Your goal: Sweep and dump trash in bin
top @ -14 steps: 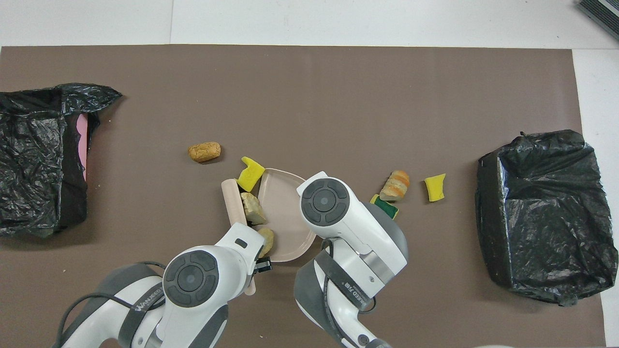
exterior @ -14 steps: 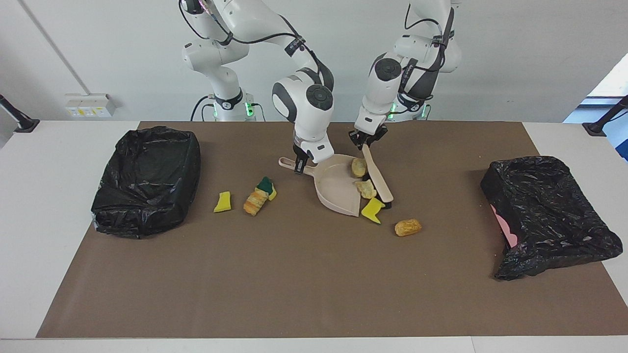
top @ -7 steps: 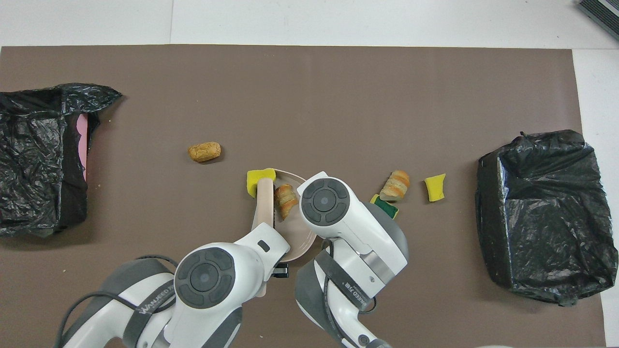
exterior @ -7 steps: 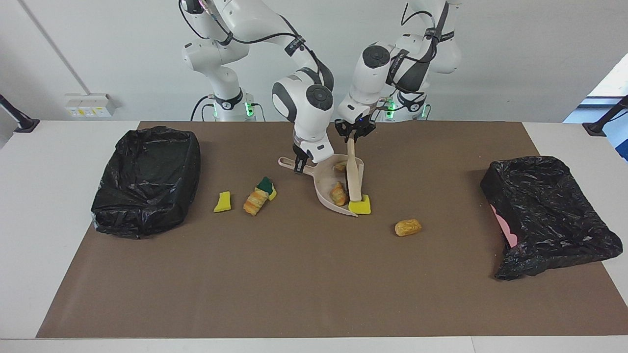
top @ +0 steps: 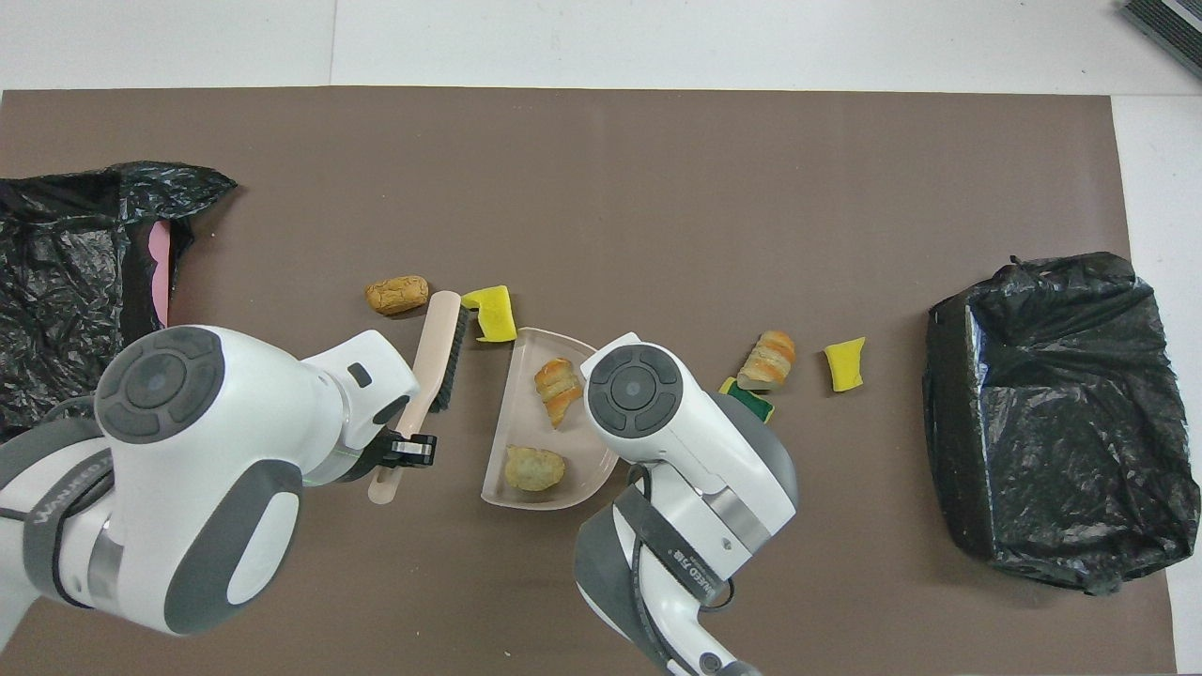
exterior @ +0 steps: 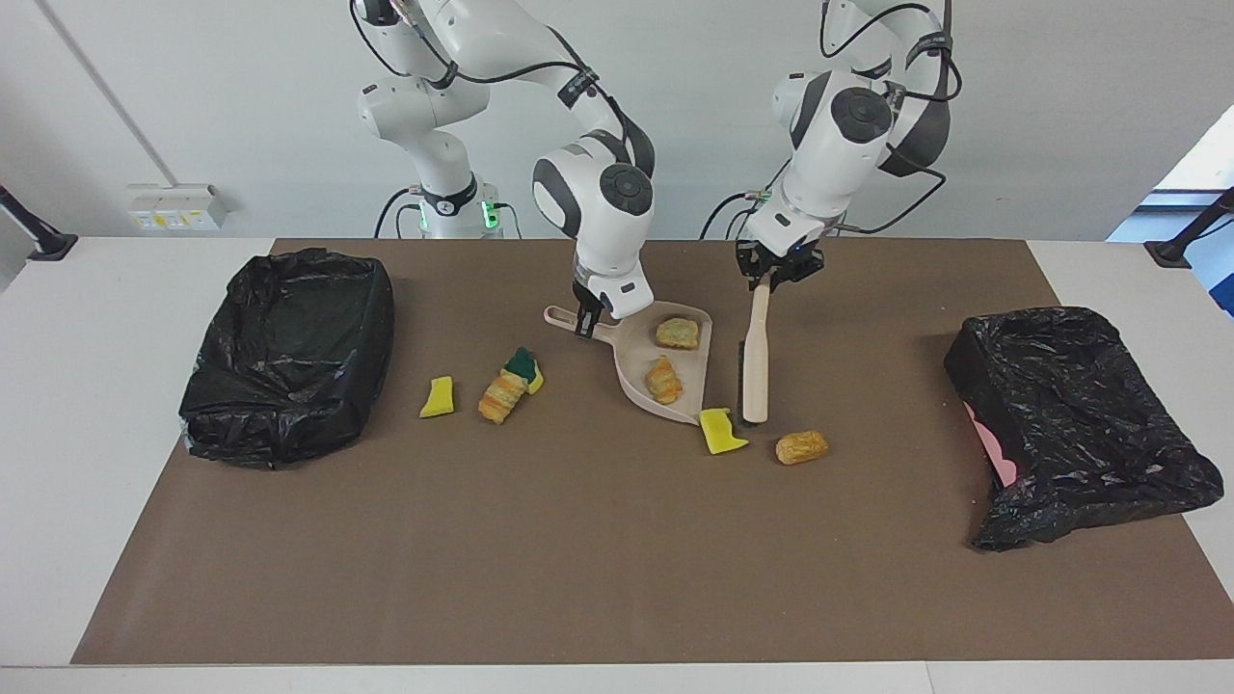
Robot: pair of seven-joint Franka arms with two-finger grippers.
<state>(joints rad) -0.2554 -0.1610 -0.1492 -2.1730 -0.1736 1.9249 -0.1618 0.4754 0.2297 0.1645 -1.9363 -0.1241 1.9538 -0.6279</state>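
**Beige pan holds two scraps, five still on the mat**

Beige plastic marks both tools at the frame's middle. The right gripper (exterior: 584, 326) is clamped on the handle of the dustpan (exterior: 665, 400), pinning it flat with its open lip turned toward the brush, probably so scraps can be pushed straight in. The left gripper (exterior: 774, 280) is closed on the handle of the brush (exterior: 755, 371), which hangs nearly upright just beside the pan's lip, bristles toward the pan.

Two pieces of trash lie in the pan: a tan lump (exterior: 678, 333) and a bread piece (exterior: 663, 379). A yellow sponge bit (exterior: 720, 431) sits at the pan's lower corner, just outside the lip, and a bread roll (exterior: 801, 446) lies near the brush tip. Left of the pan in the facing view are a green-backed sponge (exterior: 522, 364), touching another bread piece (exterior: 501, 397), and a yellow bit (exterior: 439, 396).

Bare brown mat (exterior: 598, 559) fills the lower half, giving the brush room to swing. Black-lined bins stand at the left edge (exterior: 289, 352) and the right edge (exterior: 1080, 424), both well apart from the pan.
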